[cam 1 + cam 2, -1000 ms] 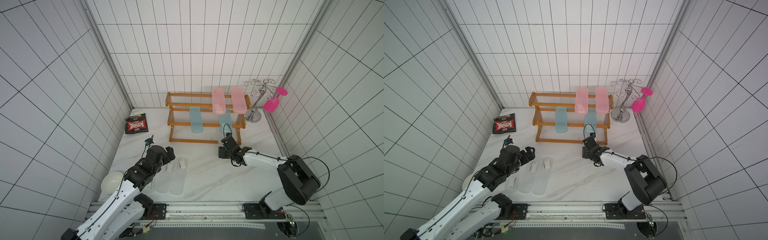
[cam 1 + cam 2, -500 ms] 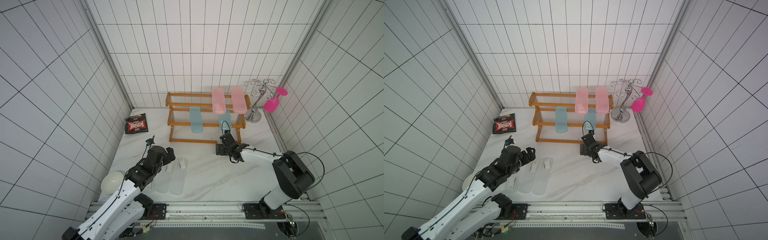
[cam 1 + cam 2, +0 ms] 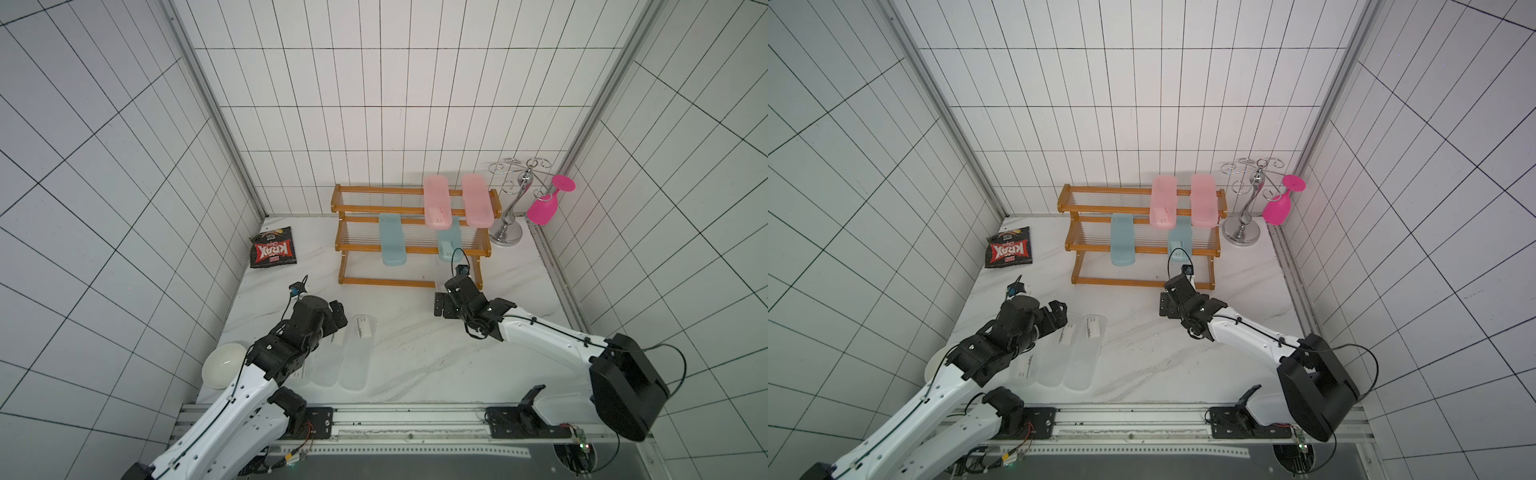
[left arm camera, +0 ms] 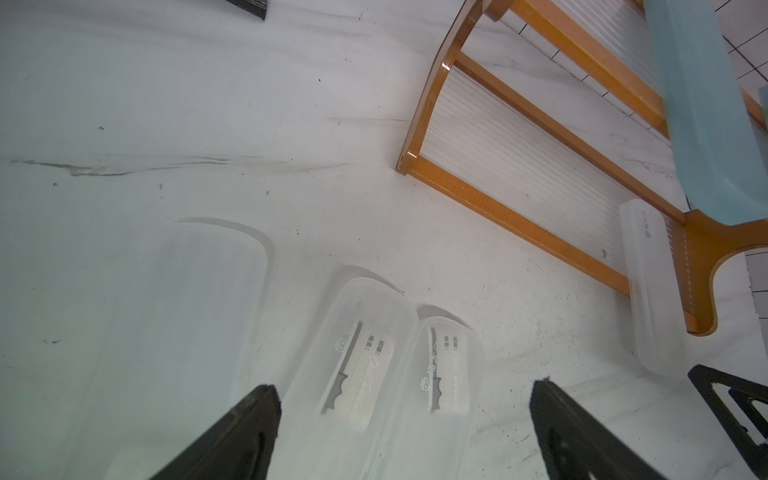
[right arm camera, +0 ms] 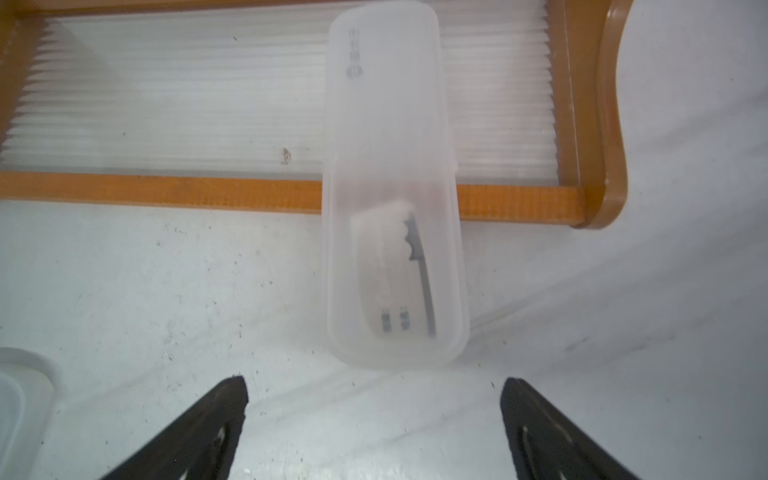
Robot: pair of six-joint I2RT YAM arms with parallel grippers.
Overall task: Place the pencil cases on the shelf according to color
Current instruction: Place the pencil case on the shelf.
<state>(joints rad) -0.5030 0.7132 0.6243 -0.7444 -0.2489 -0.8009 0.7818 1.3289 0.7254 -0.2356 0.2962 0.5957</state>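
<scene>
— Starting at the near edge: any markings?
— On the white marble-look tabletop (image 3: 415,340) lie three frosted clear plastic pencil cases (image 3: 356,357), side by side. Two show white labels with a dark scalloped border, small characters and cursive script, too soft to read. Beside them, toward the left wall, sits a round white bowl (image 3: 224,365).
— End effectors?
— Over those cases hangs the left gripper (image 4: 405,395), jaws spread wide, gripping nothing. Likewise spread and empty, the right gripper (image 5: 374,386) points at a fourth frosted clear pencil case (image 5: 395,187).
— Position of that case?
— It lies across the front bottom rail of the orange-brown wooden three-tier shelf (image 3: 411,249), far end on the lowest tier's clear rods, near end on the tabletop. Its label print is blurred.
— Further back?
— By the left wall, apart from the shelf, lies a black-and-red snack bag (image 3: 273,251) reading "KRAX". On the middle tier are two teal-blue translucent pencil cases (image 3: 390,239), well apart, fronts overhanging the rail. On the top tier are two pink translucent pencil cases (image 3: 436,201), near each other at the right end; one bears an unreadable white label, and they partly cover the right-hand teal case. Beside the shelf's right end stands a chrome cup-hanger stand (image 3: 509,216) with a magenta plastic goblet (image 3: 542,210) hung upside down.
</scene>
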